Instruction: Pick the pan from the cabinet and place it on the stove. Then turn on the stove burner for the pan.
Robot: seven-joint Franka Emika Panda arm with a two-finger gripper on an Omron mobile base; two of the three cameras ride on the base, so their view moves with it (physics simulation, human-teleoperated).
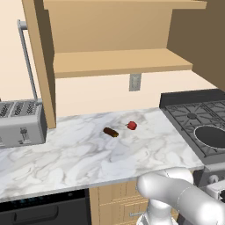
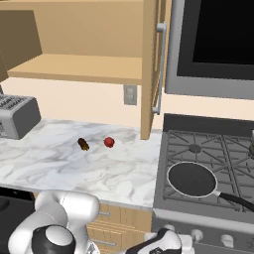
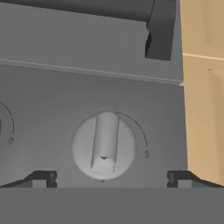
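The dark round pan [image 2: 192,179] rests on the front left burner of the black stove [image 2: 233,149], its thin handle pointing right; in the left base view the pan [image 1: 213,136] sits on the stove [image 1: 189,115] at the right edge. My gripper [image 3: 111,179] is open and faces the stove's silver front. Its fingertips [image 3: 41,179] stand wide on either side of a round grey knob [image 3: 104,145] and do not touch it. The knob's ridge is nearly upright. The cabinet [image 1: 110,63] stands open with a bare wooden shelf, and shows as the cabinet [image 2: 74,67] in the right base view.
A toaster [image 1: 19,123] stands at the counter's left. A small brown item [image 1: 110,132] and a small red one [image 1: 132,125] lie on the marble counter [image 1: 79,154]. Wood drawers [image 3: 203,109] adjoin the stove front. An open cabinet door [image 2: 151,69] hangs beside the stove.
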